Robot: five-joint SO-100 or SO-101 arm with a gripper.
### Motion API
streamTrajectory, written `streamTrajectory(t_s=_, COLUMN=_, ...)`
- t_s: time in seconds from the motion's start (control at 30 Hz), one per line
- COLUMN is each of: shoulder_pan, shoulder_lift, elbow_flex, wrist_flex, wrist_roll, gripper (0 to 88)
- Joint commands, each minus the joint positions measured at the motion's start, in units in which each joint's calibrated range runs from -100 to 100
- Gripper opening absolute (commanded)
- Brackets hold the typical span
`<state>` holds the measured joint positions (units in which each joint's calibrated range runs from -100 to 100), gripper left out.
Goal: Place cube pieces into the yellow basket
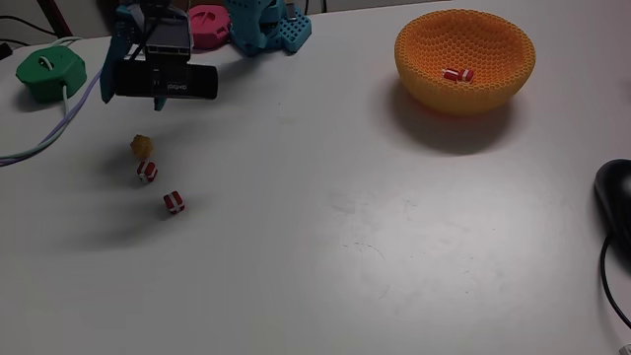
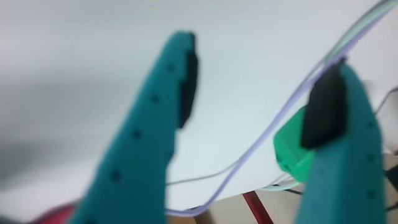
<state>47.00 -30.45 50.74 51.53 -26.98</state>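
Observation:
Two red cube pieces with white bands (image 1: 146, 171) (image 1: 175, 203) lie on the white table at the left, with a small yellow-orange bumpy piece (image 1: 144, 146) just behind them. Two more red cubes rest inside the yellow basket (image 1: 508, 74) at the far right. My arm (image 1: 158, 44) with its black camera hovers above the table's far left, behind the loose pieces. In the wrist view my gripper (image 2: 261, 59) is open, its teal fingers (image 2: 155, 124) wide apart with nothing between them.
A green puck (image 1: 49, 74) with a pale cable (image 1: 54, 133) sits at the far left, also seen as the green puck (image 2: 289, 149) in the wrist view. A pink puck (image 1: 207, 25) and blue parts (image 1: 271, 30) stand at the back. A black mouse (image 1: 616, 197) lies at the right edge.

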Motion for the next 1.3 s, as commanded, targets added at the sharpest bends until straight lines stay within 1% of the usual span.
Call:
streamTrajectory(t_s=0.0, shoulder_pan=-0.31, shoulder_lift=3.17, elbow_flex=0.06, wrist_flex=-5.30, wrist_roll=-0.10, gripper=29.9)
streamTrajectory(t_s=0.1, shoulder_pan=-1.89, shoulder_lift=10.37, elbow_flex=-3.99, wrist_flex=-7.65, wrist_roll=-0.10, gripper=29.6)
streamTrajectory(t_s=0.23, shoulder_pan=-3.29, shoulder_lift=17.00, elbow_flex=-9.57, wrist_flex=-7.30, wrist_roll=-0.24, gripper=29.3)
streamTrajectory(t_s=0.4, shoulder_pan=-3.76, shoulder_lift=20.60, elbow_flex=-11.31, wrist_flex=-9.74, wrist_roll=-0.59, gripper=29.0)
streamTrajectory(t_s=0.67, shoulder_pan=-1.62, shoulder_lift=24.67, elbow_flex=-12.46, wrist_flex=-11.91, wrist_roll=-0.63, gripper=26.9)
streamTrajectory(t_s=0.77, shoulder_pan=-1.15, shoulder_lift=26.57, elbow_flex=-12.85, wrist_flex=-12.69, wrist_roll=-0.83, gripper=23.4)
streamTrajectory(t_s=0.97, shoulder_pan=-0.96, shoulder_lift=27.42, elbow_flex=-13.04, wrist_flex=-14.25, wrist_roll=-1.17, gripper=10.5)
streamTrajectory(t_s=1.07, shoulder_pan=-1.34, shoulder_lift=27.23, elbow_flex=-13.52, wrist_flex=-13.91, wrist_roll=-0.54, gripper=0.0)
streamTrajectory(t_s=1.2, shoulder_pan=-4.41, shoulder_lift=22.68, elbow_flex=-15.45, wrist_flex=-8.95, wrist_roll=1.03, gripper=0.0)
streamTrajectory(t_s=1.27, shoulder_pan=-7.67, shoulder_lift=18.80, elbow_flex=-18.72, wrist_flex=-2.61, wrist_roll=1.90, gripper=0.0)
